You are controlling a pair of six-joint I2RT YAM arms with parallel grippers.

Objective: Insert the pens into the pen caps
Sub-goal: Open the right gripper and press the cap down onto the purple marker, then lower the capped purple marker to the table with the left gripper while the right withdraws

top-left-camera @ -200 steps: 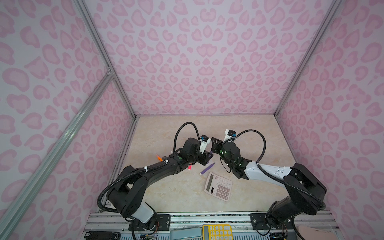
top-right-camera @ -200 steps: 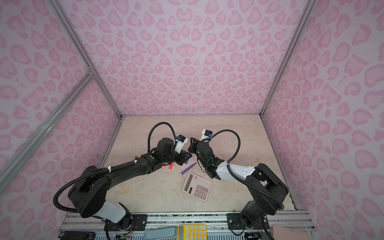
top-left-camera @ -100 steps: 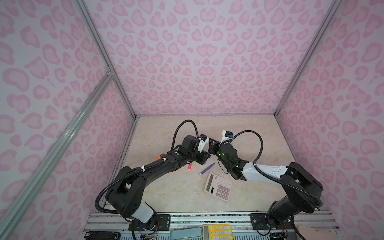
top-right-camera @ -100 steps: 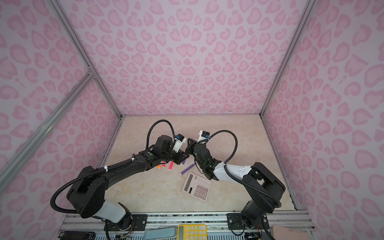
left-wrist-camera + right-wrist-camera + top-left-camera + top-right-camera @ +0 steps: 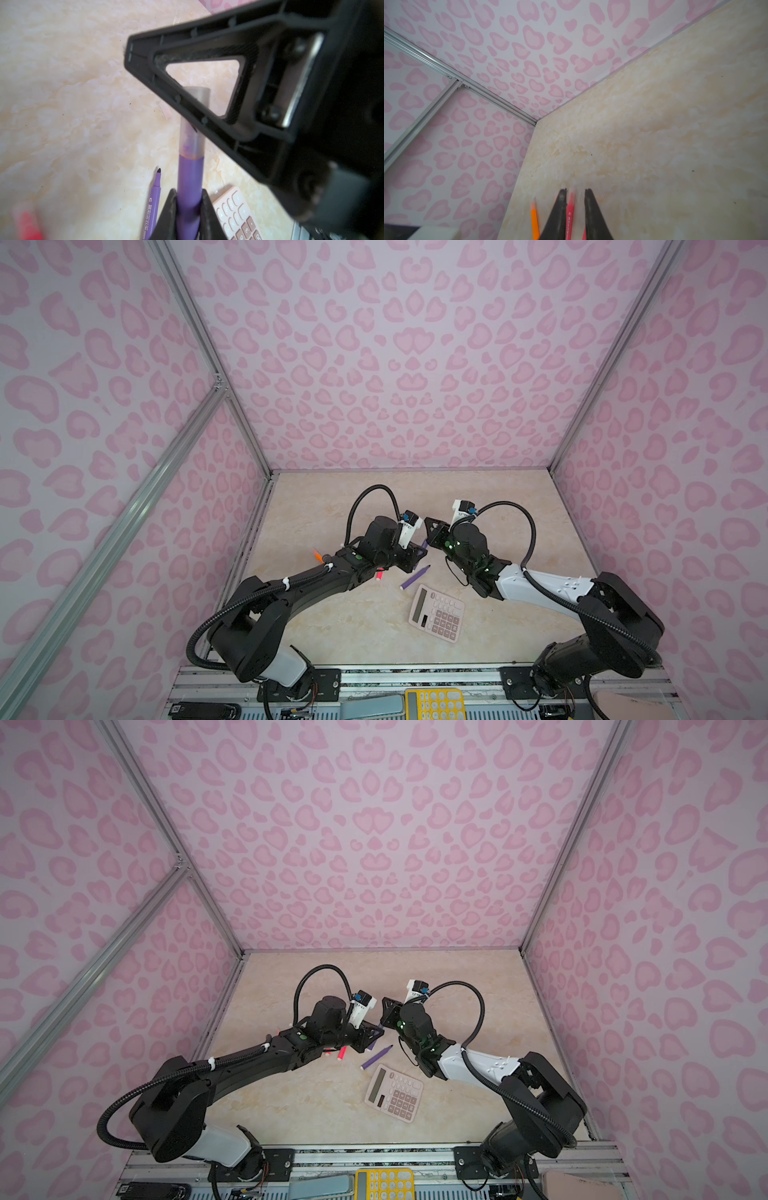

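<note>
My left gripper (image 5: 189, 195) is shut on a purple pen (image 5: 190, 178) whose tip sits inside a clear pen cap (image 5: 194, 135). In the left wrist view one of the right gripper's black fingers (image 5: 207, 35) crosses in front of the cap's far end. My right gripper (image 5: 575, 190) is open and holds nothing. In both top views the two grippers (image 5: 419, 549) (image 5: 432, 531) meet tip to tip above the table's middle. A second purple pen (image 5: 414, 577) lies uncapped on the table. A pink-red pen (image 5: 570, 209) and an orange pen (image 5: 535, 222) lie near the left arm.
A pinkish calculator (image 5: 436, 614) lies on the marble-look table (image 5: 498, 506), just in front of the loose purple pen. Pink patterned walls (image 5: 395, 364) close in the back and both sides. The left arm's forearm (image 5: 316, 585) stretches low over the pens at the left.
My right gripper's jaws have parted. It has shifted slightly right, away from the left gripper. The left gripper still grips the purple pen.
</note>
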